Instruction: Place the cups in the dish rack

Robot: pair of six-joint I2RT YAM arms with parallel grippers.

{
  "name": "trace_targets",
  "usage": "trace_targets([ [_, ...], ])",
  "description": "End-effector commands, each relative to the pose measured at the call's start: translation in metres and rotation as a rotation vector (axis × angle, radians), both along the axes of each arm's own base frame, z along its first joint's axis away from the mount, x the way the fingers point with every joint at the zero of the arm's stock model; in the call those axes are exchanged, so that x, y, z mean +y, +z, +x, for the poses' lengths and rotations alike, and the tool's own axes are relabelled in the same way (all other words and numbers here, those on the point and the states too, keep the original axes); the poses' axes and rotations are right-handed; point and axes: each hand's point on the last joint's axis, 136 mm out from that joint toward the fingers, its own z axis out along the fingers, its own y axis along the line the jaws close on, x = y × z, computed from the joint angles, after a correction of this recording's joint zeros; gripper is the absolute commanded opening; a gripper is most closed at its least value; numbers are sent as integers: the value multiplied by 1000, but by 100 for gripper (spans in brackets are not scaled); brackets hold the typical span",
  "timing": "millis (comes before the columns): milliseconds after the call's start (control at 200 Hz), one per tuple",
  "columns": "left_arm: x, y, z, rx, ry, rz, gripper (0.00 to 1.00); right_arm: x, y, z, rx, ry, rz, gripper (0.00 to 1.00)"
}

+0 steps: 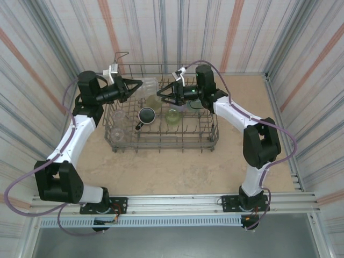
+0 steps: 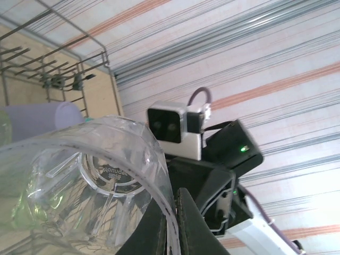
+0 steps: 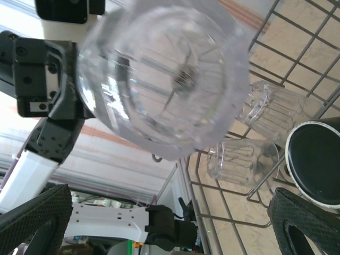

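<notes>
My left gripper (image 1: 138, 86) is shut on the rim of a clear cup (image 2: 79, 180), one finger inside the wall and one outside, and holds it sideways above the back of the dish rack (image 1: 161, 144). My right gripper (image 1: 164, 96) faces that cup's base (image 3: 164, 74) with its fingers (image 3: 32, 218) spread wide, open and apart from it. Inside the rack stand a dark mug (image 1: 146, 114), a green cup (image 1: 173, 115), an olive-yellow cup (image 1: 153, 101), and clear tumblers (image 1: 117, 124) at the left end. A lavender cup (image 2: 42, 119) sits in the rack to the right of the held one.
The rack's wire walls and upright tines (image 2: 53, 64) rise just below both grippers. Two clear tumblers (image 3: 255, 133) and the mug's rim (image 3: 316, 164) sit lower down, to the left of my right fingers. Striped walls enclose the table (image 1: 161, 172), with bare surface in front of the rack.
</notes>
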Motion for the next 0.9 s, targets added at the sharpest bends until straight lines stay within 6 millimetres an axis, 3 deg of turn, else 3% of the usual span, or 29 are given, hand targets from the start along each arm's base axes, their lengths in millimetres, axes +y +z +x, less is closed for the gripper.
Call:
trace_targets([
  [0,1,28,0,-75,-8,-71,0,-1,28,3,-51,-18,87,99],
  [281,-5,29,-7,-72,-52,-82,0,7,62,21,-49,-16,236,99],
  [681,-15,26,-10,-57,-93,-114,0,17,74,33,-56,-42,272,100],
  [892,-14,24,-9,-50,-87,-109,0,19,76,30,-55,-32,276,79],
])
